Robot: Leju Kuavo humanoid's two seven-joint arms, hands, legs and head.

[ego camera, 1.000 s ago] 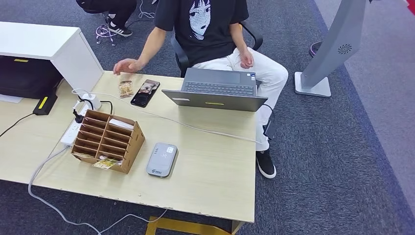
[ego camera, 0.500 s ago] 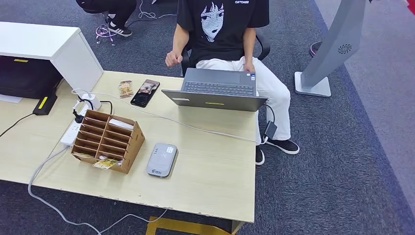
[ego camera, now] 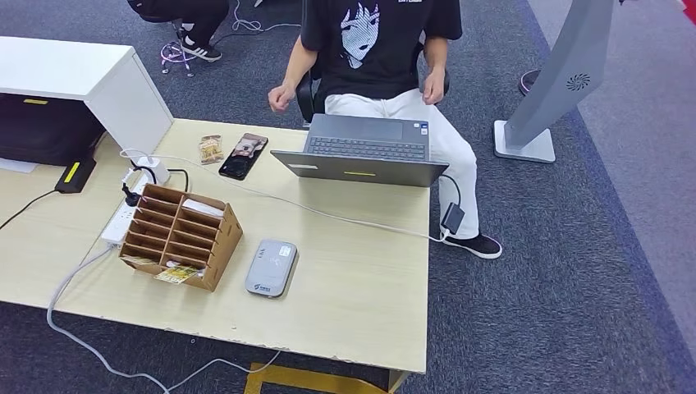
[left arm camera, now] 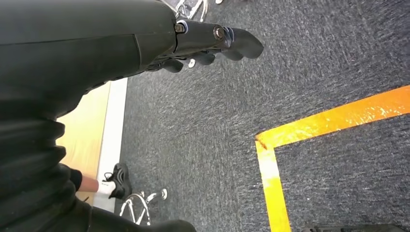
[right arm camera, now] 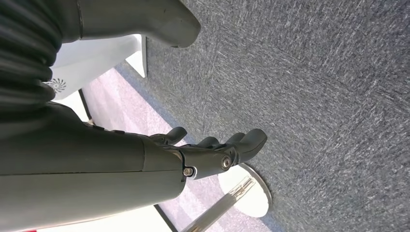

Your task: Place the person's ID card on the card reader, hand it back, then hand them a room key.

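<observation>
Grey carpet lies below both my hands. My left hand hangs empty, fingers loosely extended; my right hand likewise, holding nothing. Ahead of them on the counter, the card reader lies flat beside the wooden key rack. Beyond it sits the person, behind a laptop.

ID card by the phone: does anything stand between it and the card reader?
Yes. A white cable crosses the table between the ID card and the card reader, and a corner of the wooden organizer sits near that path.
</observation>
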